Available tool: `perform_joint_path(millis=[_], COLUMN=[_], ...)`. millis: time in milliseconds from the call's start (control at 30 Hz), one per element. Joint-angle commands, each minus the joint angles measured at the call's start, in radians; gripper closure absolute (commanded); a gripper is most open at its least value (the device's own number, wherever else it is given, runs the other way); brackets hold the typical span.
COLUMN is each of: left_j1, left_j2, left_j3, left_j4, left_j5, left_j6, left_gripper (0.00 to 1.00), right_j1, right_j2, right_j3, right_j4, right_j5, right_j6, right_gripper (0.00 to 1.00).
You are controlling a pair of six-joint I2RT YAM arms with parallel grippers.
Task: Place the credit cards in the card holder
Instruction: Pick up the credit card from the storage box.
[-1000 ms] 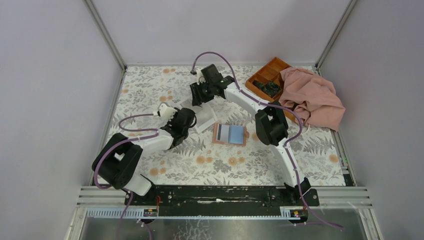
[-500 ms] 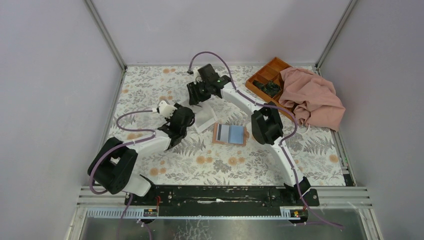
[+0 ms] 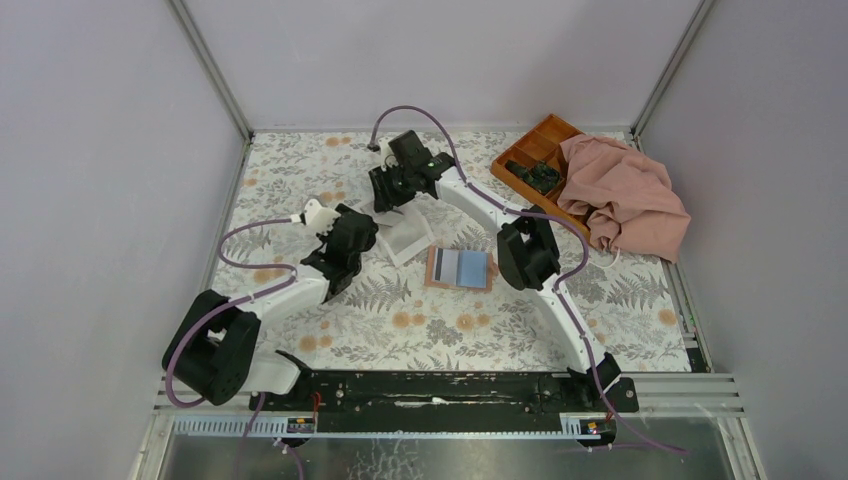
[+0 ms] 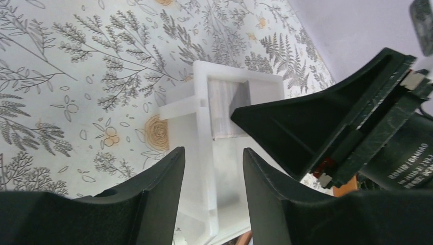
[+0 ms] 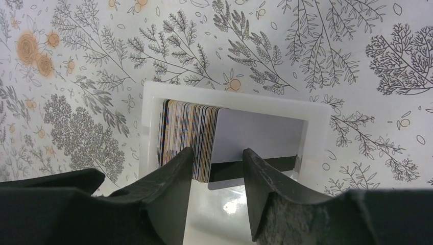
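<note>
A white box (image 5: 316, 127) holds several credit cards (image 5: 186, 133) standing on edge at its left end. A white card with a black stripe (image 5: 260, 138) leans against that stack. My right gripper (image 5: 218, 152) hangs open just above the box, its fingers either side of the stack's edge and the leaning card. My left gripper (image 4: 212, 153) is open too, low over the box's near wall (image 4: 201, 132), with nothing held. The tan card holder (image 3: 434, 268) lies open flat right of the box (image 3: 412, 240), with blue-grey cards (image 3: 463, 266) on it.
An orange compartment tray (image 3: 535, 148) with dark parts stands at the back right, partly under a pink cloth (image 3: 625, 195). The right gripper's black finger (image 4: 316, 120) crosses the left wrist view. Enclosure walls close in on three sides.
My left gripper's jaws have widened and that arm has drawn back to the left a little. The right gripper has shifted slightly left over the box.
</note>
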Motion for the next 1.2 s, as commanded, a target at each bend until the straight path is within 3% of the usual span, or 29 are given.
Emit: perform_joint_path(millis=[0, 533, 1167], left_j1=[0.017, 0.055, 0.068], left_j2=[-0.023, -0.059, -0.101], left_j3=[-0.024, -0.061, -0.072], left_j4=[0.028, 0.019, 0.006], left_j5=[0.010, 0.066, 0.073], left_j6=[0.028, 0.020, 0.021], left_gripper=[0.47, 0.47, 0.46], right_j1=[0.026, 0.062, 0.100], right_j2=[-0.006, -0.016, -0.089], right_j3=[0.059, 0.111, 0.054], right_j4=[-0.014, -0.061, -0.042], right_j5=[0.004, 0.040, 0.208], right_j6=[0.006, 0.018, -0.021], right_gripper=[0.53, 0.67, 0.97])
